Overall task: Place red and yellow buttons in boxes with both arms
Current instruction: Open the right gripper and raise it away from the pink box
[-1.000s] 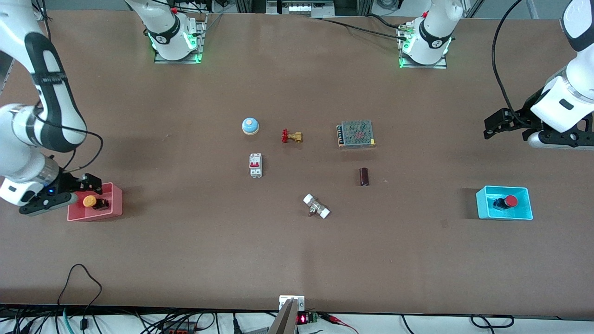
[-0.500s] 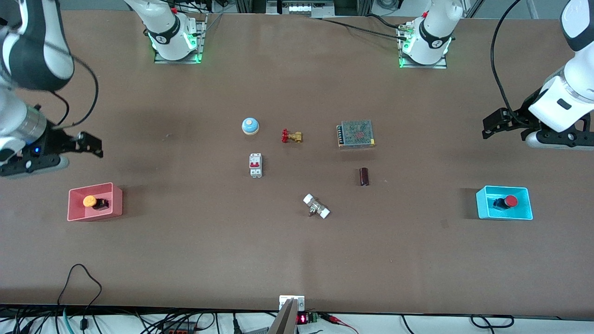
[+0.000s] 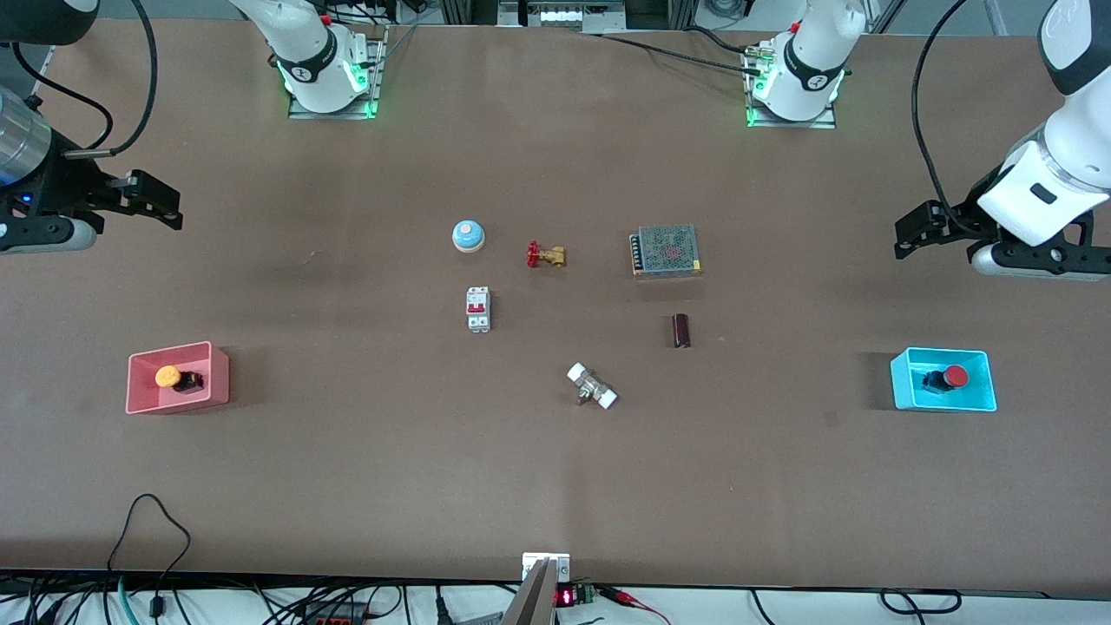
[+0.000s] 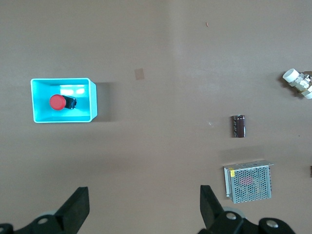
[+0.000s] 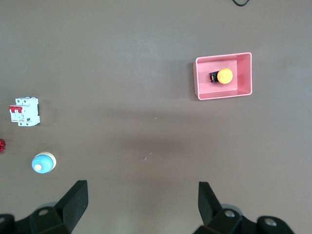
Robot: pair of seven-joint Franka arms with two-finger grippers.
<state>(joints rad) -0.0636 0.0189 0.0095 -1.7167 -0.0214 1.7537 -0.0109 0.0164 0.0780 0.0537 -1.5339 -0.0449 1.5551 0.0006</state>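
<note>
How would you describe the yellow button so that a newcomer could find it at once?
Look toward the right arm's end of the table for the pink box. The yellow button lies inside it, the only orange-yellow cap; the red button sits in the cyan box.

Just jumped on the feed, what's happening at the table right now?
Both buttons are already in their boxes: the yellow button lies in the pink box at the right arm's end, the red button in the cyan box at the left arm's end. Neither arm holds anything. The right gripper and left gripper hang open above bare table, away from their boxes.
</note>
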